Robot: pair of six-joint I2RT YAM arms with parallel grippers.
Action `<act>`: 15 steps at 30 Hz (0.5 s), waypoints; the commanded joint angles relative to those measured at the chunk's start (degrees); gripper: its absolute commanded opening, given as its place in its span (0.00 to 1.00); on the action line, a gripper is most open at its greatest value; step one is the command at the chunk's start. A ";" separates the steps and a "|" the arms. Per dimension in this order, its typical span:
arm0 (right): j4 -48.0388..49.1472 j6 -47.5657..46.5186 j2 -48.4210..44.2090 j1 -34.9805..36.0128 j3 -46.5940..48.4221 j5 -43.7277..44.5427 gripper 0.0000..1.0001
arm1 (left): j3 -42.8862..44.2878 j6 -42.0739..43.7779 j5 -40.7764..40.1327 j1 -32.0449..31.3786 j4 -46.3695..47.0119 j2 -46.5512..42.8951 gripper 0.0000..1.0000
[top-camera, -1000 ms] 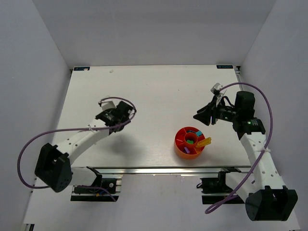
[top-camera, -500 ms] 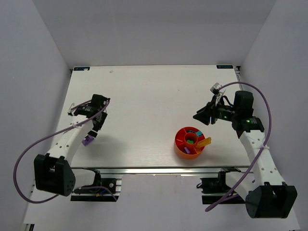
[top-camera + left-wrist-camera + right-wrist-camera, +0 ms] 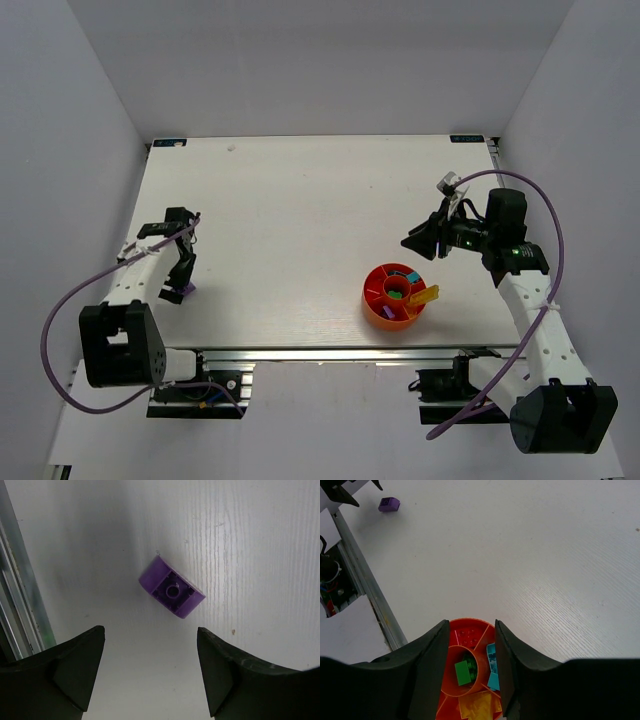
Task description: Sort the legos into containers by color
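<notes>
A purple lego (image 3: 171, 586) lies underside up on the white table near its front left edge, also seen in the top view (image 3: 177, 294) and far off in the right wrist view (image 3: 389, 504). My left gripper (image 3: 150, 628) hangs open just above it, nothing between its fingers (image 3: 75, 670); the top view shows that gripper (image 3: 183, 277) over the brick. The round orange-red tray of containers (image 3: 372, 290) holds green (image 3: 463, 672), cyan (image 3: 492, 667), yellow (image 3: 480, 706) and red (image 3: 467, 636) legos. My right gripper (image 3: 471, 624) stands open and empty above the tray, up and to the right of it in the top view (image 3: 412, 244).
An aluminium rail (image 3: 20, 605) runs along the table's near edge close to the purple lego, also seen in the right wrist view (image 3: 365, 590). A yellow plate (image 3: 425, 296) sticks out over the tray's right rim. White walls enclose the table.
The left arm has swung from the table's middle left toward the front left corner and now hangs over the purple lego. The right arm has not moved.
</notes>
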 commanded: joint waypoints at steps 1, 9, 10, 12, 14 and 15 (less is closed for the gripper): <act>1.94 0.39 -0.90 -0.21 -0.23 -0.52 0.47 | 1.50 -22.40 -3.63 2.93 1.68 1.92 0.84; 1.94 0.13 -0.46 -0.21 -0.31 -0.96 0.47 | 3.16 -17.66 1.56 7.59 6.53 8.60 0.86; 1.94 0.13 -0.37 -0.13 -0.31 -0.96 0.47 | 3.25 -17.39 2.00 7.60 7.14 8.95 0.86; 1.85 0.13 -0.20 -0.30 -0.23 -0.96 0.47 | 2.90 -16.43 2.70 9.09 8.28 9.22 0.86; 1.94 0.13 -0.02 -0.22 -0.31 -1.14 0.46 | 2.64 -15.90 3.58 9.70 9.43 9.75 0.86; 1.85 0.22 0.16 -0.39 -0.31 -1.14 0.46 | 2.47 -15.72 3.76 10.32 9.61 10.10 0.86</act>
